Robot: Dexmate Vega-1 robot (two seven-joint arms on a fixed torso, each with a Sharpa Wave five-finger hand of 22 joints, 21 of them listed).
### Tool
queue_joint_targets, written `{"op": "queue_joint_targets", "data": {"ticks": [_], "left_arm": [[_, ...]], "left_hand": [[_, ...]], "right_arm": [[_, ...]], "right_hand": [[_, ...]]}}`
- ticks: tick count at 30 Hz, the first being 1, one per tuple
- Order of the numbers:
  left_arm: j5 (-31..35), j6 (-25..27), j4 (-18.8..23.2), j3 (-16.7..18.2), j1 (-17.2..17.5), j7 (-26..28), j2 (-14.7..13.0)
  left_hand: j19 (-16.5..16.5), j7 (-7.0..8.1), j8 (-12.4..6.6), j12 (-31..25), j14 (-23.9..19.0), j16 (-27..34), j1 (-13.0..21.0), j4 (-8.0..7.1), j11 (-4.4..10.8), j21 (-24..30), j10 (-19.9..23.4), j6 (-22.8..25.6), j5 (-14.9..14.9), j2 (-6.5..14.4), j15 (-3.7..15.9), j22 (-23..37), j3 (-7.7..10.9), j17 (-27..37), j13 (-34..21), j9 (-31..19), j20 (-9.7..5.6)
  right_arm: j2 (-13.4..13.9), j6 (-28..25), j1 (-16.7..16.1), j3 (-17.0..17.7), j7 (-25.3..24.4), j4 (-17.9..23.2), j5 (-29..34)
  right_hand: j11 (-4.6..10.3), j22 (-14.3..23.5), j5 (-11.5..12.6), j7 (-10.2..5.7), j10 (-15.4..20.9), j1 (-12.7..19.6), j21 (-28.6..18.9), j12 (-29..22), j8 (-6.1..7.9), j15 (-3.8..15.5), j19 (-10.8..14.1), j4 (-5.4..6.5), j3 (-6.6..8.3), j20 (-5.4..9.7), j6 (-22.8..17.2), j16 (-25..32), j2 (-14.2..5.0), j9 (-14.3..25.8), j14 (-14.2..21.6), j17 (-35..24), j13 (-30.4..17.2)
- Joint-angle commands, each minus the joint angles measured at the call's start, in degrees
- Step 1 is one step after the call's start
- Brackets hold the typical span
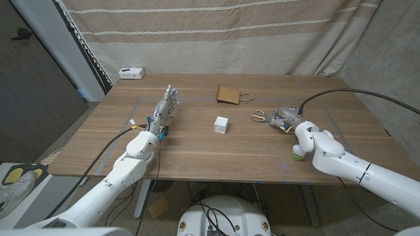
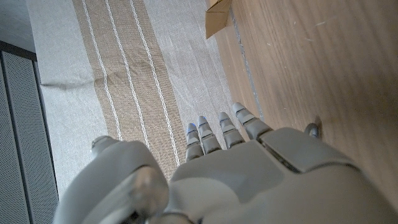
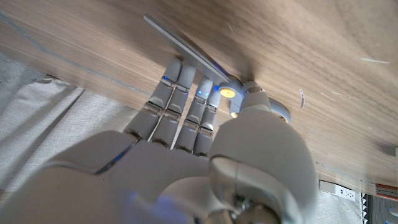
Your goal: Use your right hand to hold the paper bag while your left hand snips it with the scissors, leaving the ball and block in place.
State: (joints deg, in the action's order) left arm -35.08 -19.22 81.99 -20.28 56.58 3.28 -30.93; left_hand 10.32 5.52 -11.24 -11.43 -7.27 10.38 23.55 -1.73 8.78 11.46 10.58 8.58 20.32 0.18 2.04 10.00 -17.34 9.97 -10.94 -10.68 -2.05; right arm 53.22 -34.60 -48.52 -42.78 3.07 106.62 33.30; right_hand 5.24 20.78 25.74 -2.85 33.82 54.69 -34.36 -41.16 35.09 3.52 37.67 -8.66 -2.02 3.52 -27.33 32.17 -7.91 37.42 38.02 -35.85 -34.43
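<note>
Right hand (image 1: 283,120): fingers together over the orange-handled scissors (image 1: 259,117); grip cannot be told. Left hand (image 1: 164,108): fingers straight, together, empty. Brown paper bag (image 1: 228,94), white block (image 1: 221,124) between.

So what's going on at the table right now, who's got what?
Nothing is being cut yet. The right hand is down at the scissors on the table's right side, its fingers at the blades, though whether it grips them is unclear. The left hand waits on the left, holding nothing. The paper bag lies untouched towards the back, with the white block in the middle. A green ball sits half hidden beside the right arm.
</note>
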Motion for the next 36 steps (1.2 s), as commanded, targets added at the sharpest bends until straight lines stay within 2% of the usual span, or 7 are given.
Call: {"op": "queue_joint_targets", "data": {"ticks": [1, 10, 16, 20, 24, 30, 36], "left_arm": [[-0.2, -0.2, -0.9, 0.0, -0.4, -0.3, 0.2], [-0.2, 0.0, -1.3, -0.4, -0.8, -0.5, 0.6], [0.1, 0.1, -1.1, -0.5, -0.8, -0.3, 0.6], [0.1, 0.1, -1.0, -0.5, -0.8, -0.3, 0.5], [0.1, 0.0, -0.9, -0.5, -0.7, -0.4, 0.6], [-0.1, -0.2, -0.9, -0.4, -0.5, -0.5, 0.5], [-0.3, -0.6, -1.3, -0.3, -0.5, -0.8, 0.6]], "left_hand": [[0.4, 0.20, -0.15, -0.3, -0.1, 0.2, 0.2, -0.47, -0.09, -0.2, 0.5, 0.5, 0.2, 0.3, 8.32, 0.2, -0.16, 0.1, 0.0, -0.1, -5.17], [0.5, 0.15, -0.16, -0.3, -0.1, 0.2, 0.2, -0.51, -0.08, -0.2, 0.5, 0.6, 0.2, 0.3, 8.35, 0.2, -0.17, 0.1, 0.0, -0.1, -5.24], [0.5, 0.16, -0.15, -0.3, -0.2, 0.2, 0.2, -0.53, -0.08, -0.2, 0.6, 0.6, 0.2, 0.3, 8.36, 0.2, -0.18, 0.1, 0.0, -0.1, -5.25], [0.6, 0.20, -0.17, -0.3, -0.2, 0.2, 0.2, -0.54, -0.07, -0.2, 0.6, 0.7, 0.2, 0.3, 8.34, 0.2, -0.18, 0.1, 0.0, -0.1, -5.33], [0.6, 0.21, -0.16, -0.3, -0.2, 0.2, 0.1, -0.56, -0.09, -0.2, 0.5, 0.7, 0.2, 0.3, 8.34, 0.2, -0.18, 0.1, 0.0, -0.1, -5.30], [0.5, 0.18, -0.17, -0.3, -0.2, 0.2, 0.1, -0.58, -0.06, -0.2, 0.6, 0.7, 0.2, 0.3, 8.38, 0.2, -0.18, 0.1, 0.0, -0.1, -5.37], [0.5, 0.15, -0.16, -0.3, -0.1, 0.2, 0.1, -0.60, -0.08, -0.2, 0.6, 0.7, 0.2, 0.3, 8.38, 0.2, -0.18, 0.1, 0.0, -0.1, -5.38]], "right_arm": [[-1.1, 1.4, 0.9, -0.6, 0.3, -1.9, -0.5], [-1.0, 3.2, 0.7, 0.0, -0.4, -2.9, -2.1], [-0.7, 4.2, 0.2, 0.6, -0.8, -3.1, -3.6], [-0.5, 4.7, -0.2, 1.0, -1.6, -3.0, -4.2], [-0.2, 5.0, -0.8, 1.7, -2.2, -2.7, -5.1], [0.3, 6.5, -2.2, 3.2, -4.9, -2.1, -6.6], [1.0, 9.4, -4.4, 5.7, -8.5, -1.3, -9.2]], "right_hand": [[0.55, 0.4, -0.5, 0.82, 3.3, 3.5, -2.2, 1.6, 1.91, 10.10, 1.2, -0.39, 1.54, 7.42, 0.5, -2.1, -0.69, 2.2, 3.6, 4.8, 2.9], [2.30, 2.7, -5.6, 1.15, 13.6, 12.7, -9.6, 7.2, 9.36, 10.30, 1.0, -0.29, 5.54, 8.02, 3.4, -3.2, -1.36, 11.6, 12.1, 8.8, 12.5], [3.74, 3.8, -7.3, 1.22, 16.1, 16.7, -12.2, 8.6, 10.94, 10.42, -0.3, -0.61, 7.43, 8.02, 5.3, -4.1, -1.78, 14.3, 13.0, 9.9, 14.7], [3.91, 4.7, -8.6, 0.69, 17.9, 19.7, -14.2, 8.2, 11.09, 10.45, -1.4, -0.74, 8.56, 7.87, 6.9, -4.2, -1.70, 14.9, 13.8, 10.1, 14.6], [4.06, 6.8, -11.3, 0.51, 15.5, 22.3, -18.8, 6.5, 10.69, 10.44, -3.9, 0.42, 9.70, 7.59, 9.5, -3.9, -2.14, 15.0, 13.6, 8.0, 9.8], [3.40, 8.2, -13.5, 0.71, 13.8, 23.5, -22.8, 4.2, 10.01, 10.42, -6.8, 1.02, 10.93, 7.22, 8.2, -3.9, -2.27, 12.5, 13.1, 5.8, 4.7], [4.14, 8.7, -14.2, -0.83, 13.0, 23.6, -24.9, 3.3, 9.72, 10.40, -8.3, 1.48, 11.45, 7.21, 7.0, -4.0, -2.33, 11.1, 12.5, 4.6, 2.9]]}}
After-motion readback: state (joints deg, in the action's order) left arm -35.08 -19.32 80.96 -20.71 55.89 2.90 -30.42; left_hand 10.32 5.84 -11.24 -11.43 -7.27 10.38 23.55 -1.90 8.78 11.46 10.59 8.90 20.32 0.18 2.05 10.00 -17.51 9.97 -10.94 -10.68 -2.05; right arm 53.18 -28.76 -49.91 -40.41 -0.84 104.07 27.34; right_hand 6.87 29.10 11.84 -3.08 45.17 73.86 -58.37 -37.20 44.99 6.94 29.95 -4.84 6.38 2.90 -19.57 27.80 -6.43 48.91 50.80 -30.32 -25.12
